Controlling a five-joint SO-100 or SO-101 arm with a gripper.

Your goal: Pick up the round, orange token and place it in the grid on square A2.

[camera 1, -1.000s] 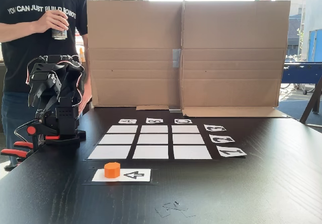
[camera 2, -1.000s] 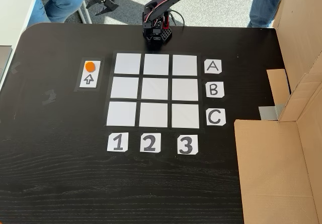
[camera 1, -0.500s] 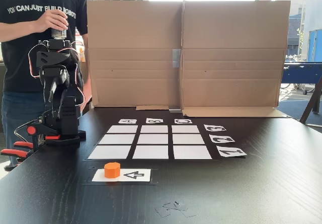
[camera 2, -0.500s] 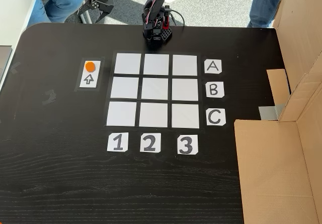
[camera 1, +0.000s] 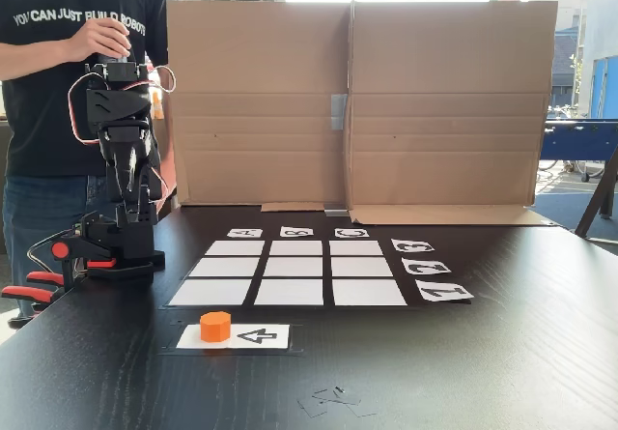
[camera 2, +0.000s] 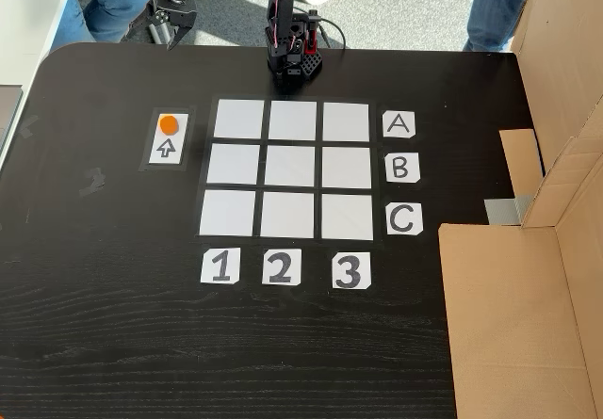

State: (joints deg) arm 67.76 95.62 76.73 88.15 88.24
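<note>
- Nearest in a fixed view, the black table (camera 1: 502, 372) carries a few small dark scraps near its front edge.
- Just behind them lies a white card (camera 1: 253, 336) with a black arrow, and the token (camera 1: 215, 327) stands upright on the card's left end; from above, in a fixed view, the token (camera 2: 169, 124) sits on the end of the card (camera 2: 168, 148) nearer the arm.
- The grid (camera 1: 290, 273) lies beyond the card, its cells bare; seen from above, the grid (camera 2: 291, 169) has labels A, B, C along its right side and 1, 2, 3 below.
- Square A2 (camera 2: 293, 120) is the middle cell of the row in line with A, well apart from the token.
- The arm's base stands at the table's far left in a fixed view, beside red-orange clamp handles (camera 1: 34, 286).
- The tool (camera 2: 173, 33) hangs past the table's far edge, pointing down, jaws parted and holding nothing.
- Behind stand a folded cardboard screen (camera 1: 357, 101) and a person (camera 1: 58, 24) in a black shirt holding a can.
</note>
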